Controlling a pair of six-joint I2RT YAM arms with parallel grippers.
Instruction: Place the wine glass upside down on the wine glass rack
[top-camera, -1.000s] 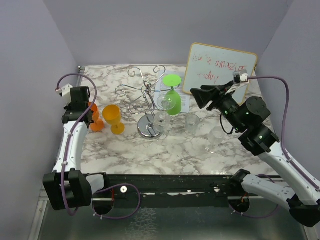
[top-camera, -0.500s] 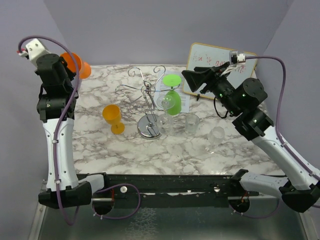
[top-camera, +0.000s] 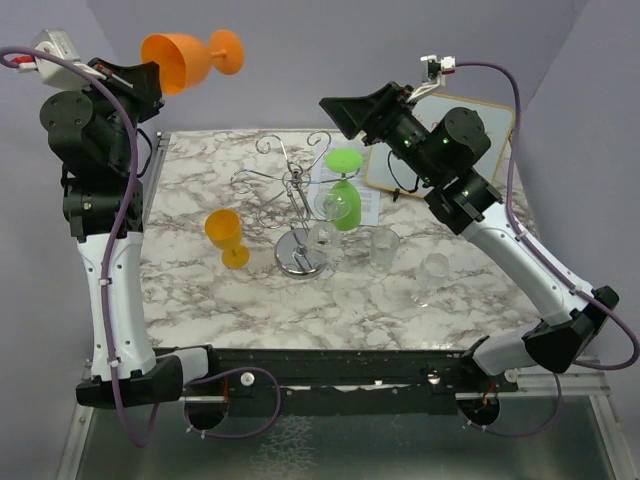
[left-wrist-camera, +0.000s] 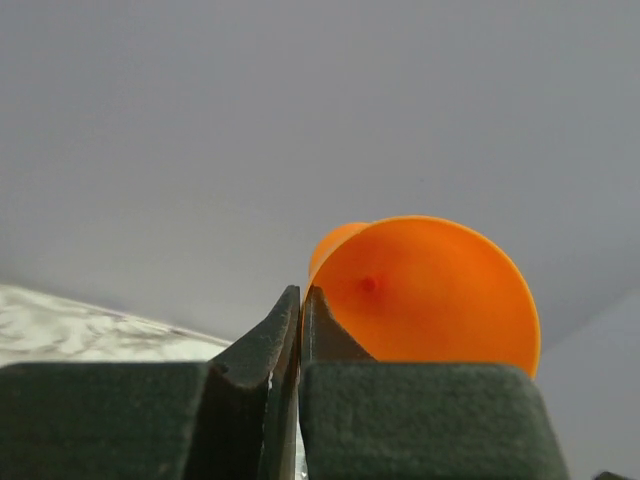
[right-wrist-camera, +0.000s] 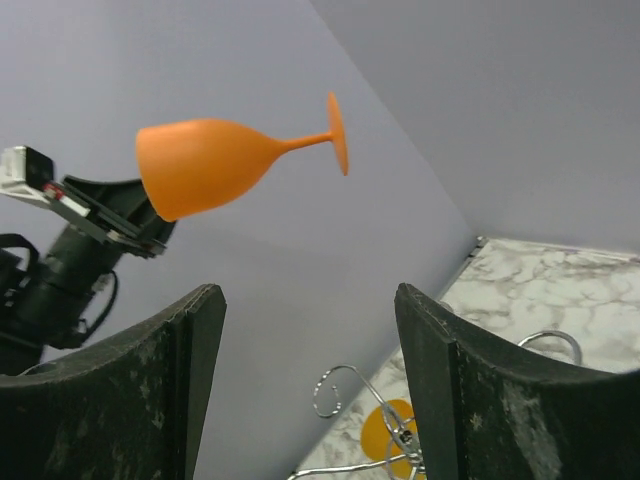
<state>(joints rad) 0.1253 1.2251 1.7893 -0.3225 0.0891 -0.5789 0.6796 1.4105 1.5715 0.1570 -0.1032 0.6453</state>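
While the left gripper (left-wrist-camera: 300, 300), jaws shut on the rim, holds the orange plastic wine glass (top-camera: 182, 58) sideways high above the far left corner of the marble-patterned table (top-camera: 200, 290), the right gripper (right-wrist-camera: 310, 300) faces it wide open and empty. This looks like a mid-air handover: the right gripper likely must close on the stem, then hang the glass foot-up on the shiny chrome wire rack (top-camera: 295, 195) mid-table.

My right pincer (right-wrist-camera: 305, 300) is hiding part of the wine glass rack (right-wrist-camera: 372, 402) in the right wrist view; my right arm (top-camera: 510, 250) is covering the whiteboard (top-camera: 382, 172).
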